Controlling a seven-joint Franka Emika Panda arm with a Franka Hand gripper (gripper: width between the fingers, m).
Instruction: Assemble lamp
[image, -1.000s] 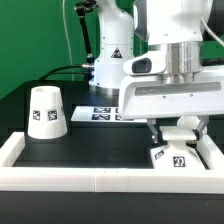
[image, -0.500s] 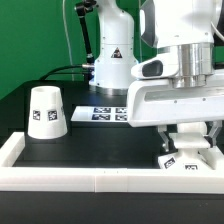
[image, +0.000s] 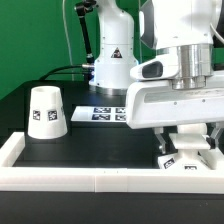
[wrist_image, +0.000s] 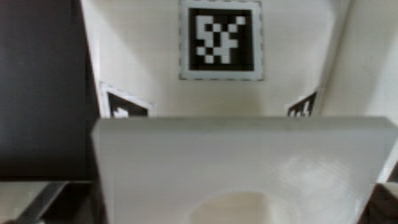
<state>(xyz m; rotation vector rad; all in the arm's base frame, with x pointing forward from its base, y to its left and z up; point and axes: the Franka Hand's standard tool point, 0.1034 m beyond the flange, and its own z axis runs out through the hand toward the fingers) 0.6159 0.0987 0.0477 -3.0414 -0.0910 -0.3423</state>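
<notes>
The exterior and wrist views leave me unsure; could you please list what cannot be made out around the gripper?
- The gripper, exterior view: upper part hidden under the arm; fingers visibly open.
- The tagged white part, exterior view: top hidden by the gripper; which lamp part it is stays unclear.
- The marker board, exterior view: one end hidden behind the arm.
- The white block, wrist view: blurred and cut off by the picture's edge.
</notes>
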